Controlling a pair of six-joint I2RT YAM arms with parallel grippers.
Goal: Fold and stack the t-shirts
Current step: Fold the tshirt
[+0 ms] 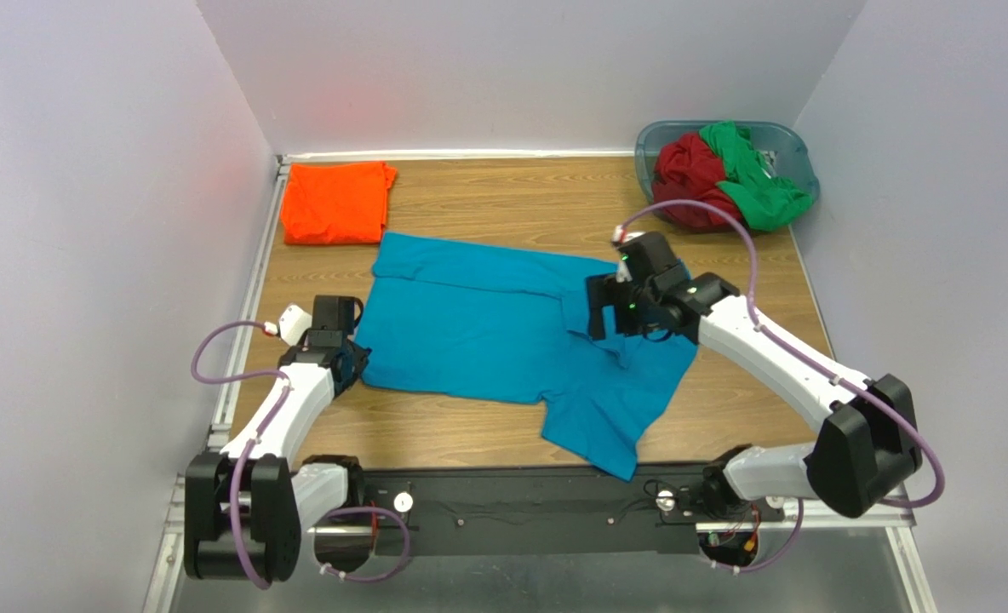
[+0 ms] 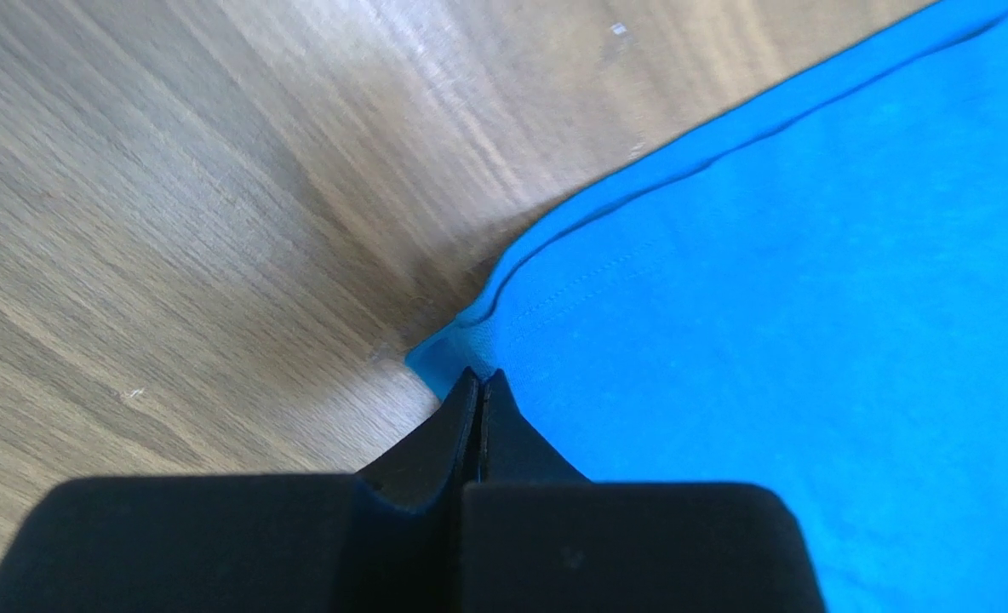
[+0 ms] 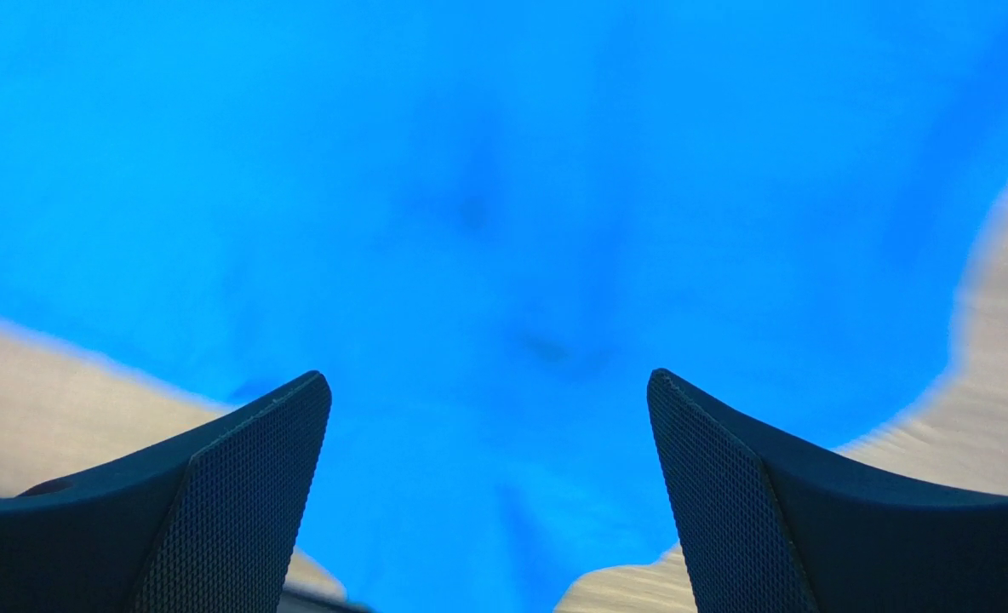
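A teal-blue t-shirt lies spread flat across the middle of the wooden table. My left gripper is at its near left corner, jaws shut on the hem corner, which shows slightly raised in the left wrist view. My right gripper hovers open over the shirt's right side. The right wrist view shows mostly teal cloth between the spread fingers. A folded bright orange t-shirt lies at the back left. The dark red t-shirt and the green t-shirt lie bunched in the tub.
The grey-blue plastic tub stands at the back right corner. White walls close in the table on the left, back and right. The black arm-base rail runs along the near edge. Bare wood lies left of the teal shirt.
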